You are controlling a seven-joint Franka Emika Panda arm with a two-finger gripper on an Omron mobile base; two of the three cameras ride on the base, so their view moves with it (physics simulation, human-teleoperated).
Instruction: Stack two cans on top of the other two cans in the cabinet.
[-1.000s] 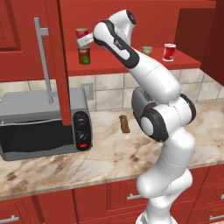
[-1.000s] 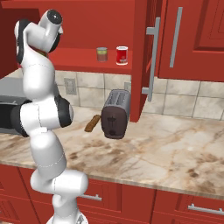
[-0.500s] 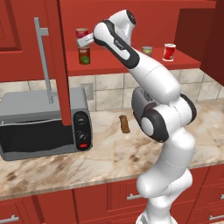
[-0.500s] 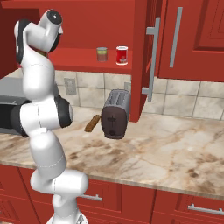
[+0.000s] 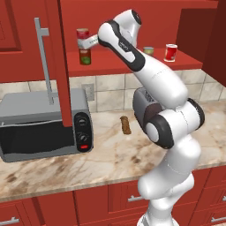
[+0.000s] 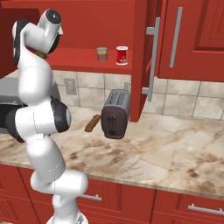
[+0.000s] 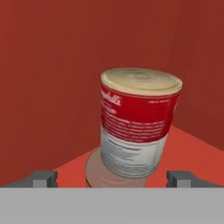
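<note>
A red can with a pale lower band (image 7: 138, 124) stands, slightly tilted, on the lid of another can (image 7: 94, 173) below it. In the left base view this red can (image 5: 82, 37) sits on the green-labelled can (image 5: 84, 56) at the left end of the cabinet shelf (image 5: 128, 67). My gripper (image 5: 91, 41) is right beside the red can. Its fingertips (image 7: 42, 178) stand wide apart on either side of the can, open and clear of it. Two more cans stand further right on the shelf: a dull one (image 5: 148, 50) and a red one (image 5: 170, 52).
The open cabinet door with its long grey handle (image 5: 44, 62) hangs left of the stack. A second door (image 6: 151, 57) is open on the right. On the marble counter (image 6: 166, 148) are a microwave (image 5: 39, 123), a toaster (image 6: 114, 119) and a small brown item (image 5: 126, 125).
</note>
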